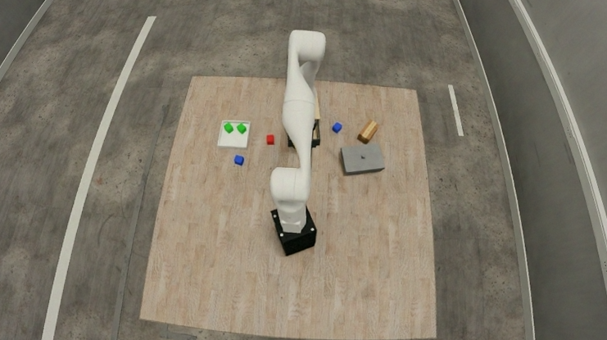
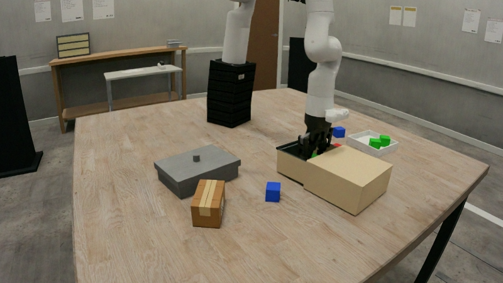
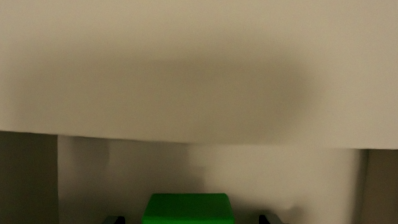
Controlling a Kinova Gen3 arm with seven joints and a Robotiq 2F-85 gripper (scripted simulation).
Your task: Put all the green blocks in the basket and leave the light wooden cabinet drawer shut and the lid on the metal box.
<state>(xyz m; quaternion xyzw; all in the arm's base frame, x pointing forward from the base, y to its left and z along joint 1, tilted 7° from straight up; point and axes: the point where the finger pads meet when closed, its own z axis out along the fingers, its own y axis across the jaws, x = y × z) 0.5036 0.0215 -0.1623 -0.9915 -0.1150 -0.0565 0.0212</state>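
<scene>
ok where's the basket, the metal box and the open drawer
basket (image 2: 356, 143), exterior view, near rim of the white tray
metal box (image 2: 207, 160), exterior view, grey lid top
open drawer (image 2: 288, 164), exterior view, tan front panel

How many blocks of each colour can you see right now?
Green: 3, two in the basket and one in the open drawer under the claw
Blue: 2
Red: 1
Total: 6
</scene>
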